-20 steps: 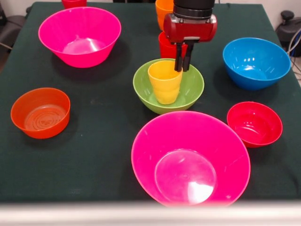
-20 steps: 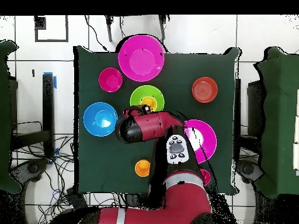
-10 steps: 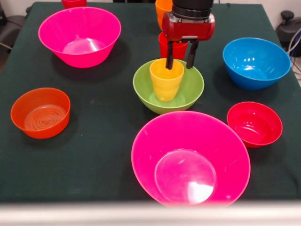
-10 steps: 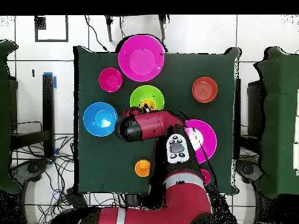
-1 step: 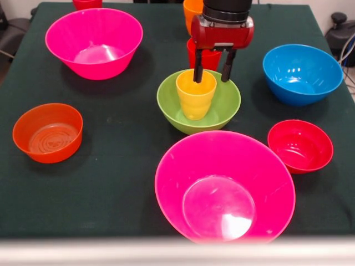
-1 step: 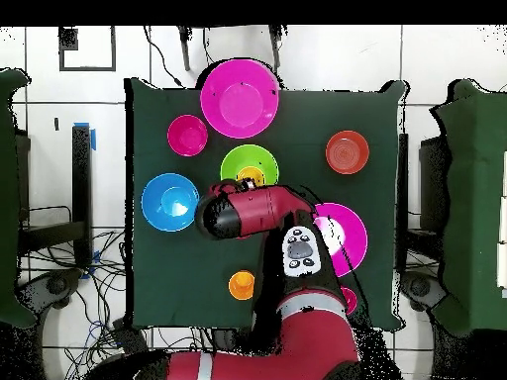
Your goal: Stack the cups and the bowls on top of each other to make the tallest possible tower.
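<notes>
Pincer (image 5: 212, 71) has spread, freeing glossy tapered yellow cup (image 5: 196, 94) (upright in lime-green bowl (image 5: 224, 108)).

A table (image 5: 122, 183) covered in dark green cloth is seen. Two hot-pink bowls (image 5: 224, 185), a lime-green bowl (image 5: 172, 105), a blue bowl (image 5: 302, 73), a small red bowl (image 5: 300, 146) and a translucent orange bowl (image 5: 47, 133) are set directly on it.

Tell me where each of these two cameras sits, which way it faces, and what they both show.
Front view: sits across the table, facing the robot; shows the open gripper above the yellow cup in the lime-green bowl.
Overhead view: looks straight down at the table; shows the red arm reaching from the bottom.
Shared: lime-green bowl, blue bowl, the arm.
</notes>
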